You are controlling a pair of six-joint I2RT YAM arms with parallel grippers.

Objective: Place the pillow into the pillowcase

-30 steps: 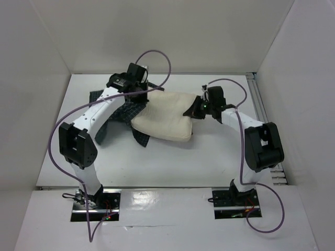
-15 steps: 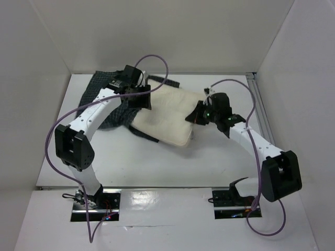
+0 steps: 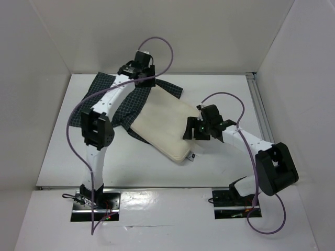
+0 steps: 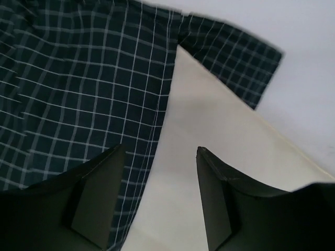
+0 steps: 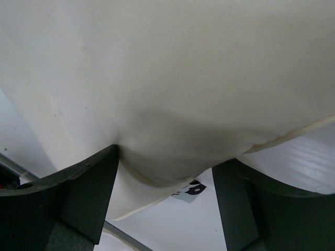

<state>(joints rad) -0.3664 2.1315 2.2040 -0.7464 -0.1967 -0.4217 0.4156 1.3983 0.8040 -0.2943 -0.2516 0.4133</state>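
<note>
The cream pillow (image 3: 159,128) lies slantwise mid-table, its small tag (image 3: 192,156) at the near right corner. Its far corner (image 4: 180,68) meets the dark checked pillowcase (image 3: 125,102), which is spread at the back left; cloth shows on both sides of that corner. My left gripper (image 3: 141,78) hovers open over the seam between the pillowcase (image 4: 78,78) and the pillow (image 4: 209,157), and its jaws (image 4: 159,149) are empty. My right gripper (image 3: 189,128) is open at the pillow's right edge, and the pillow (image 5: 172,68) bulges between the spread fingers (image 5: 167,157).
White walls box in the table (image 3: 131,167) on three sides. A metal rail (image 3: 259,104) runs along its right edge. Purple cables (image 3: 162,44) loop above both arms.
Both grippers have opened. The pillow has slid and turned toward the near right, the pillowcase now lies spread flatter at back left, and the left gripper has moved to the far back.
</note>
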